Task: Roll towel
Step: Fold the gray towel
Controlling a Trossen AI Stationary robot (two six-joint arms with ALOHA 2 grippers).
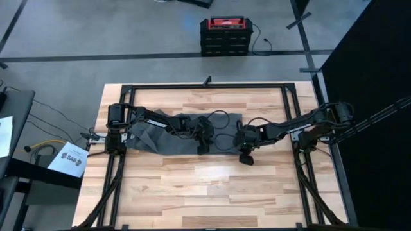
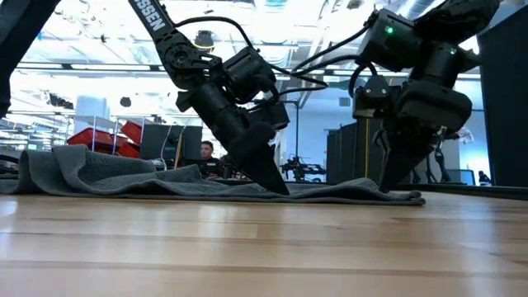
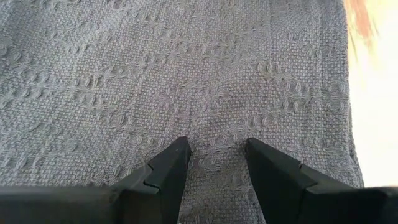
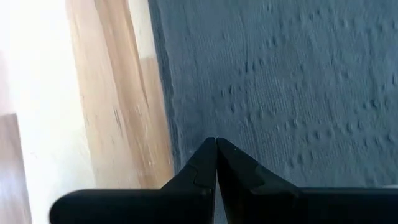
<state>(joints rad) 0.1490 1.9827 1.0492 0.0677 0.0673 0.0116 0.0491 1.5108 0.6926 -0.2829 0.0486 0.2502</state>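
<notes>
The wooden table carries the towel, a dark grey cloth spread flat across the middle, reaching toward nine o'clock and bunched a little at that end, with its free edge near the table's centre. No roll has formed yet.

The left gripper presses down on the cloth toward the three o'clock part of the towel, fingers apart with bare weave between them. The right gripper stands at the towel's three o'clock edge, fingers together, tips on the cloth just beside bare wood; whether they pinch fabric cannot be told.

To begin well, both grippers should probably lift that edge evenly and fold it toward nine o'clock, keeping the turn tight and square.
</notes>
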